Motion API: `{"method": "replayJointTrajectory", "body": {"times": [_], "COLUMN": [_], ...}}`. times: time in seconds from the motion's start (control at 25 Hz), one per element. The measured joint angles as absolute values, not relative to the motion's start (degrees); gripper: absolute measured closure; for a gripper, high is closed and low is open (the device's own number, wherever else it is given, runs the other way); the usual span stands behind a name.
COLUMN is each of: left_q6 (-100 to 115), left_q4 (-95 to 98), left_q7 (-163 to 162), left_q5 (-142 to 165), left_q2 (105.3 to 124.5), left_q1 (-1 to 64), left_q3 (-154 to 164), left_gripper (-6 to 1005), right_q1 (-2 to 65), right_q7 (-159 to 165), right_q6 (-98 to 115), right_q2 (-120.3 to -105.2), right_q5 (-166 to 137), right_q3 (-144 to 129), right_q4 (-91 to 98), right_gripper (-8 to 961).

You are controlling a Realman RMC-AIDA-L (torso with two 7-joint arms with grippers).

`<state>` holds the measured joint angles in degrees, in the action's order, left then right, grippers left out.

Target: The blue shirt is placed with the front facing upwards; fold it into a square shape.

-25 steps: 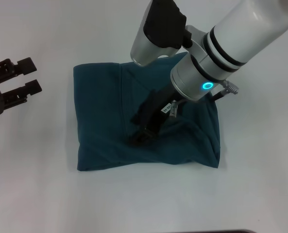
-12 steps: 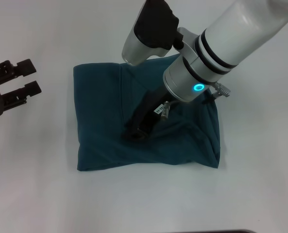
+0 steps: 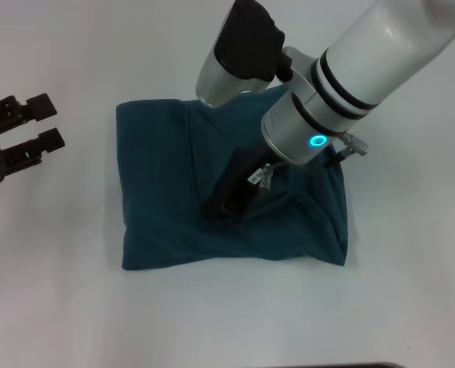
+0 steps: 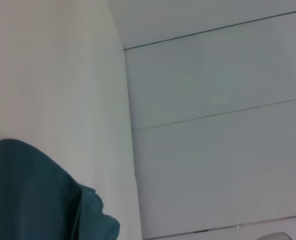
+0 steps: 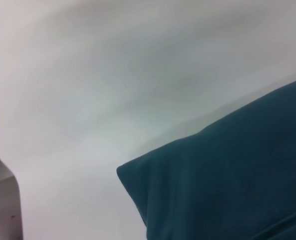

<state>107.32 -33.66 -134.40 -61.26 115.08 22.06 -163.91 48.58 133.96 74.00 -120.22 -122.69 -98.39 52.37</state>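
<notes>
While the left tool [image 3: 35, 126] is held off to the left edge of the white worktop [image 3: 51, 307], its two dark fingers [image 3: 39, 106] are seen spread apart, with nothing between them and well clear of the cloth. At the middle of the worktop the blue shirt [image 3: 158, 199] is laid as a folded, roughly square bundle, no lettering showing on its upper face; its left and top edges are fairly straight, while the lower right part is rumpled into soft ridges. A long crease is seen running down the bundle left of its middle. Over the shirt's upper right part the white right arm [image 3: 365, 61] is reached in from the top right corner, a lit blue-green ring shown on its wrist. The right tool [image 3: 225, 203] is pressed down onto the fabric near the bundle's middle; whether its dark fingers are spread or closed cannot be told. In the left wrist view a corner of the shirt [image 4: 38, 200] is seen on the worktop, and in the right wrist view another corner [image 5: 227, 185].
</notes>
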Motion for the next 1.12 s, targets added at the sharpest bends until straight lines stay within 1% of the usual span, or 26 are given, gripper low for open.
{"method": "replayJointTrajectory", "body": {"times": [0.04,0.28,0.72,1.12], "left_q6": [107.32,107.43,107.67,107.62], "left_q4": [-33.66,-33.66,-33.66,-33.66], "left_q7": [-134.39,-134.40,-134.53,-134.64], "left_q5": [-61.26,-61.26,-61.26,-61.26], "left_q2": [115.07,115.13,115.07,115.18], "left_q1": [22.11,22.19,21.94,22.12], "left_q3": [-163.88,-163.83,-163.92,-163.73], "left_gripper": [265,265,265,265], "right_q1": [48.52,47.88,43.14,42.36], "right_q7": [133.99,136.21,139.19,140.76], "right_q6": [74.16,76.74,82.80,82.23], "right_q2": [-120.20,-119.67,-119.53,-119.44], "right_q5": [-122.65,-125.01,-136.54,-140.79], "right_q3": [-98.23,-93.07,-73.46,-67.00], "right_q4": [52.50,54.92,63.61,64.02], "right_gripper": [907,921,922,923]}}
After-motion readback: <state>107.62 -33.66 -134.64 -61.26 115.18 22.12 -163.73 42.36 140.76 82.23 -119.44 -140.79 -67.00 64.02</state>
